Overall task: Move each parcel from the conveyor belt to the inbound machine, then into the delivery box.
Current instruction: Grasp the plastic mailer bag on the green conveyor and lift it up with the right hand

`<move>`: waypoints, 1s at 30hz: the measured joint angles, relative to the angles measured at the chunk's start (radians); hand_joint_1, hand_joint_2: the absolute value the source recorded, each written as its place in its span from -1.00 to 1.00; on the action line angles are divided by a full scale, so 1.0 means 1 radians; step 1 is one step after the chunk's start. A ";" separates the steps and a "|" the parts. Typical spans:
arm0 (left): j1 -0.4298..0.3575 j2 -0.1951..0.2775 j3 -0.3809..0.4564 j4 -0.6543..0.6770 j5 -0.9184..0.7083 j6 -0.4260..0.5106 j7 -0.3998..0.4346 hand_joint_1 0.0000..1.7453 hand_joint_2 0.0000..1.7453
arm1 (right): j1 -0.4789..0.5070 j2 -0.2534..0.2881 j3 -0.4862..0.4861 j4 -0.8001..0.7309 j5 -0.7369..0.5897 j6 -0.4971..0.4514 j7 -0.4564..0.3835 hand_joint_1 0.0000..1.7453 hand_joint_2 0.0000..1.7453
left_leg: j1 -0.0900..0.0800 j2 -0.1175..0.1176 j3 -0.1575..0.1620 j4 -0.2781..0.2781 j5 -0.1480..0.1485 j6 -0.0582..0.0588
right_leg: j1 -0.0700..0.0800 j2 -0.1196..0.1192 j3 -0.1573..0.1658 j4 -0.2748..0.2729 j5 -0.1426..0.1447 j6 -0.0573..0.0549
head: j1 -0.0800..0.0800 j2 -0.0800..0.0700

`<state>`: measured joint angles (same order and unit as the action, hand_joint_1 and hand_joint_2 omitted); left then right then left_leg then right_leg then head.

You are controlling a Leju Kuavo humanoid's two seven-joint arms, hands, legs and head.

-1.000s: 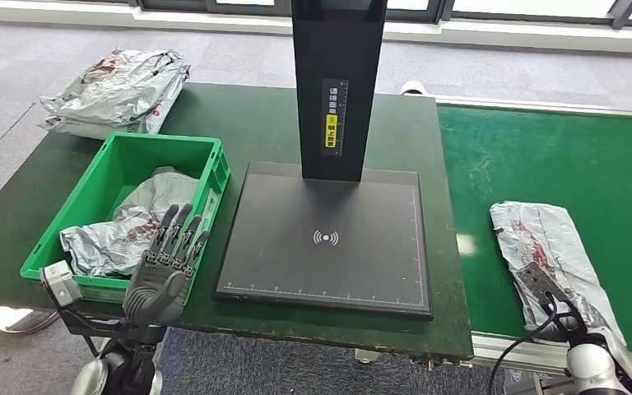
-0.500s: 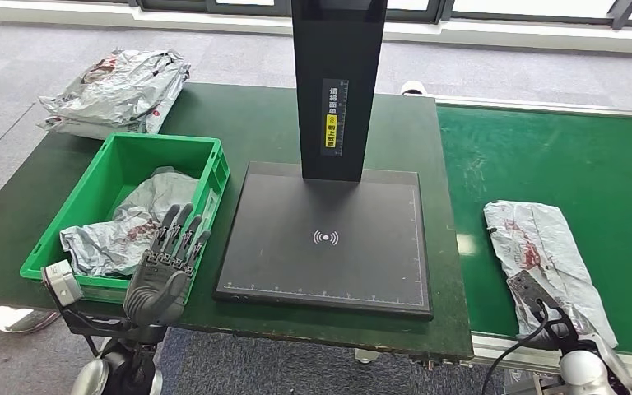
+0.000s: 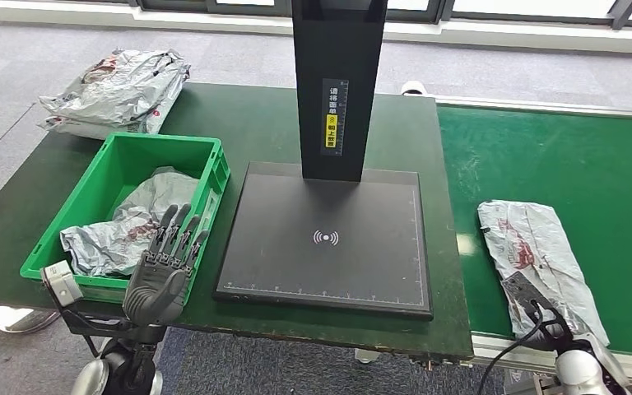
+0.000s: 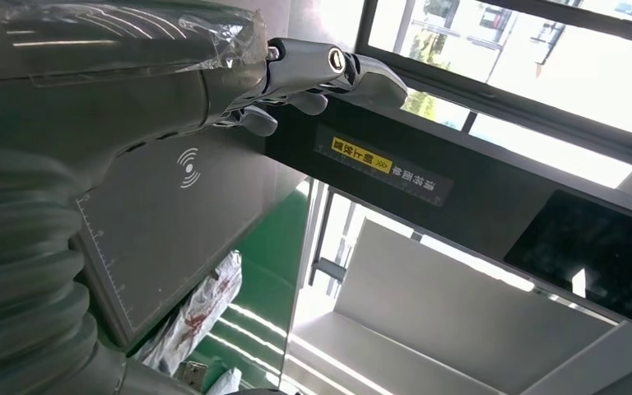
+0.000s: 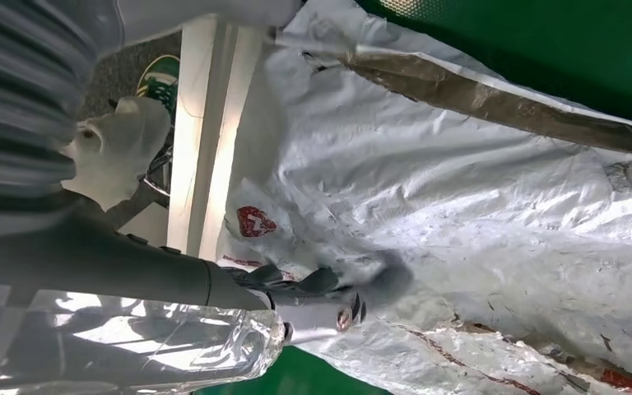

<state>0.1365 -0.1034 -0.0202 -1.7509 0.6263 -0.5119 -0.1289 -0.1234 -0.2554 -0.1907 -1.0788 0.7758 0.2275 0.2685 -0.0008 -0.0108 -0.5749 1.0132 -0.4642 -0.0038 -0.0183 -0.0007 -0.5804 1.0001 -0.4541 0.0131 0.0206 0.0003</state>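
From my remote station, the head view looks down on a dark green table (image 3: 263, 123) with the black inbound machine (image 3: 327, 239) at its centre, its flat scanning pad marked with a wireless symbol and its upright column (image 3: 338, 82) bearing a yellow label. To the right runs the green conveyor belt (image 3: 559, 156), where a crumpled silver parcel (image 3: 535, 255) lies near the front edge, close to the table.

My right hand (image 3: 539, 309) rests on the near end of that parcel; in the right wrist view its dark fingers (image 5: 313, 284) press against the wrinkled silver wrap (image 5: 477, 197), but I cannot tell whether they have closed on it or merely touch it.

My left hand (image 3: 164, 263) hovers at the front edge of the table, over the near right corner of the green delivery box (image 3: 123, 148), fingers extended and slightly apart, holding nothing. In the left wrist view the same hand (image 4: 296, 74) stretches out over the scanning pad (image 4: 181, 206).

The delivery box sits left of the machine and already contains a silver parcel in the box (image 3: 127, 222). Beyond it, at the far left corner of the table, lies a heap of silver bags (image 3: 119, 86).
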 joint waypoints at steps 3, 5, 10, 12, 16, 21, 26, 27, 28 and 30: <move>0.000 0.000 0.000 0.001 0.000 0.001 0.002 -1.00 1.00 | -0.001 0.003 0.000 0.000 0.005 -0.002 -0.001 1.00 1.00 | 0.000 0.000 0.000 0.000 0.000 0.000 | 0.000 0.000 0.000 0.000 0.000 0.000 | 0.000 0.000; 0.001 0.000 0.000 0.001 0.000 0.004 0.003 -1.00 1.00 | -0.002 0.004 0.000 0.000 0.008 -0.002 -0.001 1.00 1.00 | 0.000 0.000 0.000 0.000 0.000 0.000 | 0.000 0.000 0.000 0.000 0.000 0.000 | 0.000 0.000; 0.001 0.000 0.000 0.003 0.000 0.010 0.003 -1.00 1.00 | -0.001 0.009 0.000 -0.008 0.014 -0.003 0.000 1.00 1.00 | 0.000 0.000 0.000 0.000 0.000 0.000 | 0.000 0.000 0.000 0.000 0.000 0.000 | 0.000 0.000; 0.001 0.000 0.000 0.003 0.000 0.012 0.005 -1.00 1.00 | 0.000 0.011 0.000 -0.010 0.016 -0.003 0.000 1.00 1.00 | 0.000 0.000 0.000 0.000 0.000 0.000 | 0.000 0.000 0.000 0.000 0.000 0.000 | 0.000 0.000; 0.001 0.000 0.000 0.003 0.000 0.014 0.010 -1.00 1.00 | 0.003 0.016 -0.001 -0.016 0.018 -0.003 -0.001 1.00 1.00 | 0.000 0.000 0.000 0.000 0.000 0.000 | 0.000 0.000 0.000 0.000 0.000 0.000 | 0.000 0.000; 0.001 0.001 0.000 0.003 0.004 0.026 0.010 -1.00 1.00 | 0.006 0.026 -0.019 -0.027 -0.042 0.019 -0.054 1.00 1.00 | 0.000 0.000 0.000 0.000 0.000 0.000 | 0.000 0.000 0.000 0.000 0.000 0.000 | 0.000 0.000; 0.003 0.002 0.001 0.004 0.010 0.033 -0.011 -1.00 1.00 | 0.000 0.063 -0.063 -0.063 -0.370 0.113 -0.240 1.00 1.00 | 0.000 0.001 0.000 0.000 0.000 0.000 | 0.000 0.000 0.000 0.000 0.000 0.000 | 0.000 0.000; 0.004 0.002 0.002 0.004 0.008 0.035 -0.015 -1.00 1.00 | -0.003 0.073 -0.075 -0.077 -0.444 0.117 -0.261 1.00 1.00 | 0.000 0.000 -0.001 0.000 0.000 0.000 | 0.000 0.000 0.000 0.000 0.000 0.000 | 0.000 0.000; 0.005 0.002 0.002 0.003 0.006 0.038 -0.018 -1.00 1.00 | -0.007 0.084 -0.087 -0.095 -0.516 0.118 -0.276 1.00 1.00 | 0.000 0.000 -0.001 0.000 0.000 0.000 | 0.000 0.000 0.000 0.000 0.000 0.000 | 0.000 0.000; 0.008 0.000 0.004 0.002 0.001 0.044 -0.023 -1.00 1.00 | -0.017 0.104 -0.111 -0.135 -0.645 0.117 -0.291 1.00 1.00 | 0.000 0.000 -0.001 0.000 0.001 0.000 | 0.000 -0.001 0.000 0.000 0.000 0.000 | 0.000 0.000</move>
<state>0.1446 -0.1032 -0.0167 -1.7489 0.6274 -0.4681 -0.1517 -0.1402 -0.1518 -0.3018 -1.2139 0.1311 0.3440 -0.0229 -0.0007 -0.0108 -0.5756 1.0132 -0.4636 -0.0035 -0.0182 -0.0014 -0.5806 1.0005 -0.4540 0.0130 0.0204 0.0001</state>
